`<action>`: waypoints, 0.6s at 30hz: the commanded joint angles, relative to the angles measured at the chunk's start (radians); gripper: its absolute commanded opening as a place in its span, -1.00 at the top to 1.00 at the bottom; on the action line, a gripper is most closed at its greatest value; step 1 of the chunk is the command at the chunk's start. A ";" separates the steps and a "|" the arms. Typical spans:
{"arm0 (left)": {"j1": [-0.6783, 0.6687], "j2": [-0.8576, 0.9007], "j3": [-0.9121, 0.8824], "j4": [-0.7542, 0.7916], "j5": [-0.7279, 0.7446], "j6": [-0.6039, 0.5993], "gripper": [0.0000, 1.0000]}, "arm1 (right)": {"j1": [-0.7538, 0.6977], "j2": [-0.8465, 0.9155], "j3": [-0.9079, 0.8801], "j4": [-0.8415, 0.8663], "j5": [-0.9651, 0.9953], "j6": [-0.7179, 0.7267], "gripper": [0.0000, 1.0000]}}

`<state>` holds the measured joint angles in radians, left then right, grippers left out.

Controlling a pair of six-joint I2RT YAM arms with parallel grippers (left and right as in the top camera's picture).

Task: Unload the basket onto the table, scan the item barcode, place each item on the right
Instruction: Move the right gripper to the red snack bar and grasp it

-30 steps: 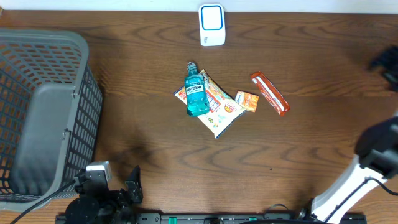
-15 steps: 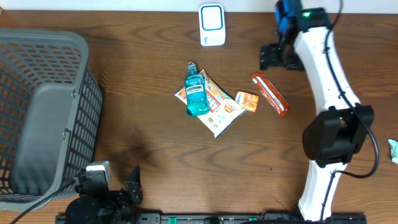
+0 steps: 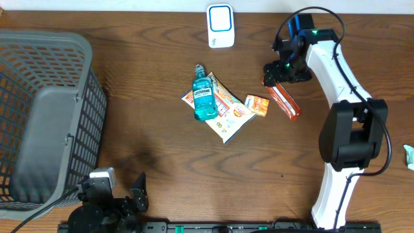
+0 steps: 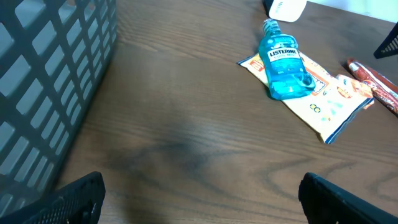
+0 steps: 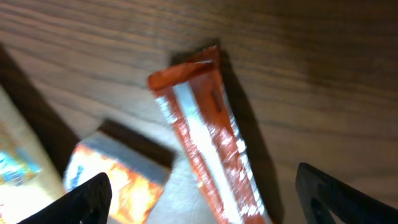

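A white barcode scanner (image 3: 220, 26) stands at the table's far edge. Mid-table lie a blue mouthwash bottle (image 3: 203, 96) on a snack bag (image 3: 228, 111), a small orange box (image 3: 257, 105) and a red wrapped bar (image 3: 283, 99). My right gripper (image 3: 273, 75) hovers open over the bar's upper end. In the right wrist view the bar (image 5: 208, 134) lies between the spread fingers (image 5: 87, 199), untouched, with the orange box (image 5: 115, 168) at the left. My left gripper (image 4: 205, 208) is open and empty over bare wood at the near left, far from the bottle (image 4: 284, 65).
A large grey mesh basket (image 3: 45, 116) fills the left side of the table and shows as a wall (image 4: 50, 81) in the left wrist view. The right arm (image 3: 343, 97) stretches along the right side. Something pale green (image 3: 409, 155) lies at the right edge.
The right arm swung in from the right edge to the far side, then dropped left and down over the red bar's upper end. The left arm has not moved.
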<state>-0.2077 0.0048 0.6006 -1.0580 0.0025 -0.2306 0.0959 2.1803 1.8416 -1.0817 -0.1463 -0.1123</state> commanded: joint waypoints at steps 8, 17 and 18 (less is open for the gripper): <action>-0.004 0.000 0.003 0.000 0.013 0.016 -0.98 | -0.043 0.147 -0.010 0.028 -0.040 -0.085 -0.32; -0.004 0.000 0.003 0.000 0.013 0.016 -0.97 | -0.076 0.240 -0.010 -0.017 -0.159 -0.149 0.42; -0.004 0.000 0.003 0.000 0.013 0.016 -0.98 | -0.078 0.240 -0.010 -0.024 -0.177 -0.160 0.44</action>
<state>-0.2077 0.0048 0.6006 -1.0580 0.0029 -0.2306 0.0257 2.3402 1.8565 -1.0855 -0.2440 -0.2176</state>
